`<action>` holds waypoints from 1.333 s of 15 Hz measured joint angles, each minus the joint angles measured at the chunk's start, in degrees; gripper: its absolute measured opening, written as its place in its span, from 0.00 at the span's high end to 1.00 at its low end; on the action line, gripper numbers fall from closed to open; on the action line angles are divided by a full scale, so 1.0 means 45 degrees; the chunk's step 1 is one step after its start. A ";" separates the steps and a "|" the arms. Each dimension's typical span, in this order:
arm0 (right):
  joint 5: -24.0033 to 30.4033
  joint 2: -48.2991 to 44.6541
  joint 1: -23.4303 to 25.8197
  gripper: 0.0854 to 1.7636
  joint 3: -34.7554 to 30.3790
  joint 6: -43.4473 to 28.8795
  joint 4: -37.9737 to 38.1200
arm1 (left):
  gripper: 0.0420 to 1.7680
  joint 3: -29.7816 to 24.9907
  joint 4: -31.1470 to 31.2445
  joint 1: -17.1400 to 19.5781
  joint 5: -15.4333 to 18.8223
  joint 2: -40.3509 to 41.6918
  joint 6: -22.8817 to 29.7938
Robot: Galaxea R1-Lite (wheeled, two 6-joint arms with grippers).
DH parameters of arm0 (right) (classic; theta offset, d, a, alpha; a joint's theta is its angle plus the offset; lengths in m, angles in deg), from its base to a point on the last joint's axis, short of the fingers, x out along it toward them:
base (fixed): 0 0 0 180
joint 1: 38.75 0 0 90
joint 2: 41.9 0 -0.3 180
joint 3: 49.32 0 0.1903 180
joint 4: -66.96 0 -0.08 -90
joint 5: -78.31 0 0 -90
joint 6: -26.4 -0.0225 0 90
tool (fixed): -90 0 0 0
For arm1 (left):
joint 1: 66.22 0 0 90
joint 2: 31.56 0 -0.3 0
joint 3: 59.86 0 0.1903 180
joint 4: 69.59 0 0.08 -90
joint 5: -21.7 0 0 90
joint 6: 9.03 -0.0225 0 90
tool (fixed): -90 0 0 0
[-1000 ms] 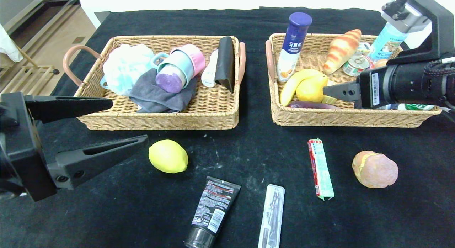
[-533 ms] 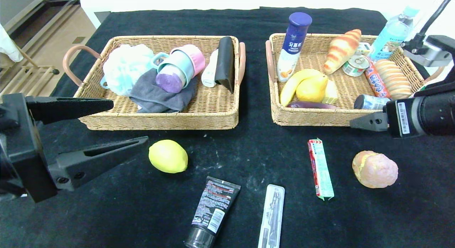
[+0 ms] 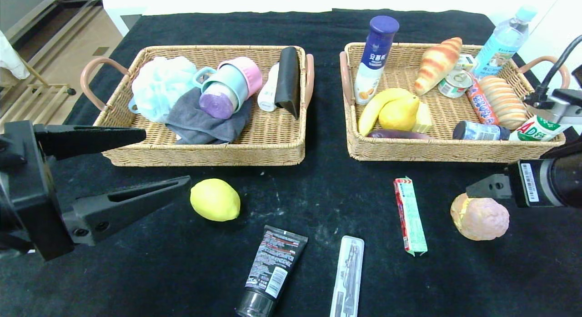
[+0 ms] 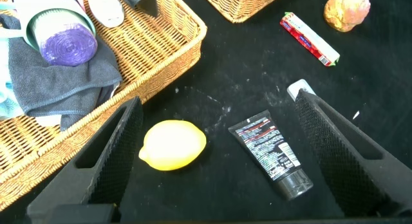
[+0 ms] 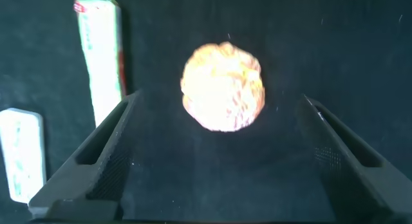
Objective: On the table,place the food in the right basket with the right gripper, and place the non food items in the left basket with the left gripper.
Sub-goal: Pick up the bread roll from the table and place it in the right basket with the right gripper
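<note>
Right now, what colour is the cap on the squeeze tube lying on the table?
Grey, on a black squeeze tube with a white label; clearest in the head view.

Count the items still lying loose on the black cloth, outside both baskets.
5: lemon near the left gripper, black tube, clear case, snack pack, burger bun under the right gripper.

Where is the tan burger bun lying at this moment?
In the head view, the tan burger bun lies on the black table cloth at the robot's right, in front of the right wicker basket, directly under the open right gripper.
</note>
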 joint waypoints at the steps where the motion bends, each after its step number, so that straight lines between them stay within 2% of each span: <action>1: 0.0000 0.0043 0.0030 0.04 -0.0157 -0.0160 -0.0008 | 0.03 0.0000 0.0008 0.0000 0.0003 0.0000 0.0000; 5: -0.0057 0.0287 0.0214 0.04 -0.1010 -0.0821 -0.0428 | 0.03 -0.0011 0.0027 0.0000 0.0027 0.0000 -0.0014; 9: 0.0249 0.0574 0.0563 0.03 -0.2230 -0.0902 -0.2500 | 0.03 -0.0014 0.0051 -0.0024 0.0027 -0.0005 -0.0019; 11: 0.0328 0.0783 0.0864 0.03 -0.2647 -0.0913 -0.3021 | 0.03 -0.0014 0.0051 -0.0024 0.0027 -0.0011 -0.0019; 15: 0.0997 0.1108 0.1284 0.03 -0.2817 -0.0902 -0.3210 | 0.03 -0.0019 0.0046 -0.0019 0.0027 -0.0019 -0.0019; 20: 0.1057 0.1206 0.1311 0.03 -0.2847 -0.1010 -0.3205 | 0.03 -0.0038 0.0051 -0.0024 0.0049 -0.0035 -0.0014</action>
